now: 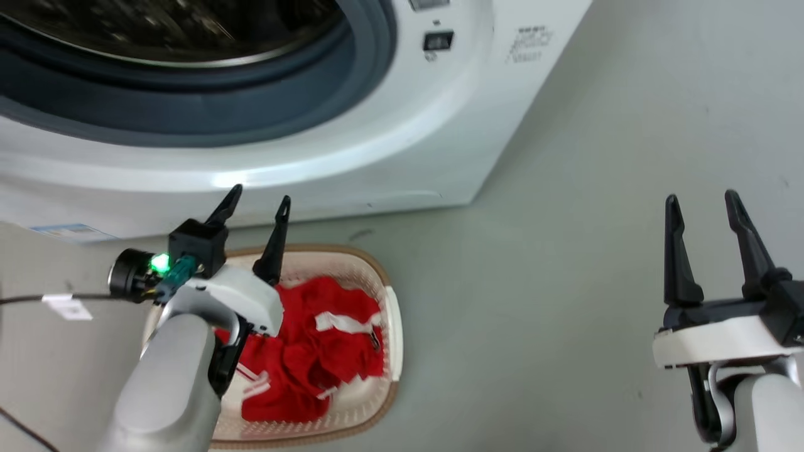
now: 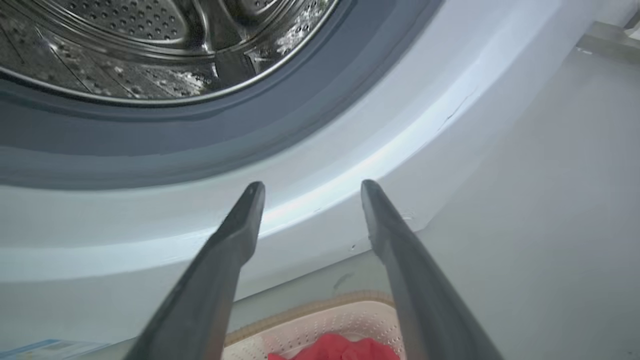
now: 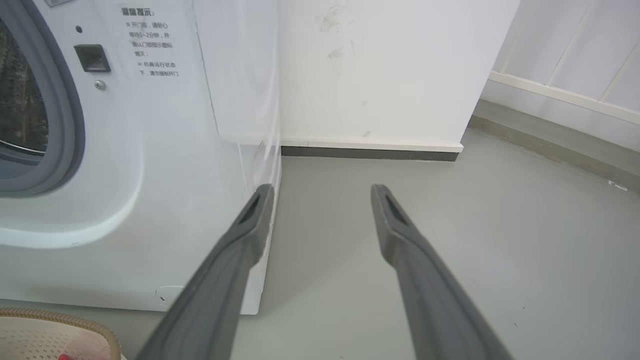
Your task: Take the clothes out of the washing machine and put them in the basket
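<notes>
Since the clothes [image 1: 308, 351] lie heaped in the basket [image 1: 391, 326], on the floor [image 1: 565, 282] just before the washer [image 1: 377, 157], the head view suggests the step in hand is getting them into the machine. The left gripper [image 1: 262, 193] hovers over the basket's far rim, fingers apart and empty. The right gripper [image 1: 701, 196], likewise spread and empty, hangs well off to the side.

In the left wrist view, the part of the drum [image 2: 125, 45] that shows holds nothing red. I'd lift that arm to see the rest before calling it empty.

The right wrist view has the washer's front and floor, so that arm can stay parked.
</notes>
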`<state>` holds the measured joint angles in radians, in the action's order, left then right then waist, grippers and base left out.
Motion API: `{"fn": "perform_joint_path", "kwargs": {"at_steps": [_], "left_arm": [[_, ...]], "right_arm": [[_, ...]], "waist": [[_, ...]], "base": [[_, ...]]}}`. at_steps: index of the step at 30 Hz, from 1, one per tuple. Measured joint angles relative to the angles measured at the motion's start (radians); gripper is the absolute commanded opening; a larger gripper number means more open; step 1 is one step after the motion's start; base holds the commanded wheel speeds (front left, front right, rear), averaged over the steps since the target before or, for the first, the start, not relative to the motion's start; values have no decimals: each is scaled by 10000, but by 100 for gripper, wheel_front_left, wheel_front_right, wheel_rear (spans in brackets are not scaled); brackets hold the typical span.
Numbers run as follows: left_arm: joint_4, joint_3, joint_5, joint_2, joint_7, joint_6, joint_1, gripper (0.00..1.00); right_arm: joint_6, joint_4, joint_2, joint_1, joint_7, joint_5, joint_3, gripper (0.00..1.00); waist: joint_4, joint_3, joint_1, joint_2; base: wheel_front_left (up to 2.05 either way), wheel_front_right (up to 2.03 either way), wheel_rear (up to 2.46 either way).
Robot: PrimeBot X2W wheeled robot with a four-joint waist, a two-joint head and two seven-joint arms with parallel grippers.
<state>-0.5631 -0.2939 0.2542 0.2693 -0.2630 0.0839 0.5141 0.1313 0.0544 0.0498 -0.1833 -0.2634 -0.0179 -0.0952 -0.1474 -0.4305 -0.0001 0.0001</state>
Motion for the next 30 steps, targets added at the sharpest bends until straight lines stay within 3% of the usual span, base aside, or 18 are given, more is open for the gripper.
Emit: {"fn": "perform_joint_path", "kwargs": {"at_steps": [5,16,30], "left_arm": [[1352,708,-332,-8,0,-2,-1008,100],[3532,2109,-853,-462,0,-506,-3543,100],[4803,2717,-1760,-1615,0,-974,-5993,100]], "right_arm": [[-2,138,6,290,0,119,-111,100],[-2,190,4,1223,0,98,221,100],[0,194,6,2476,0,-17,589,100]], "waist": [[488,1127,-1,0],[1275,3115,-2,0],[1301,4523,-1,0]], "base": [[0,0,0],[0,0,0],[0,0,0]]}}
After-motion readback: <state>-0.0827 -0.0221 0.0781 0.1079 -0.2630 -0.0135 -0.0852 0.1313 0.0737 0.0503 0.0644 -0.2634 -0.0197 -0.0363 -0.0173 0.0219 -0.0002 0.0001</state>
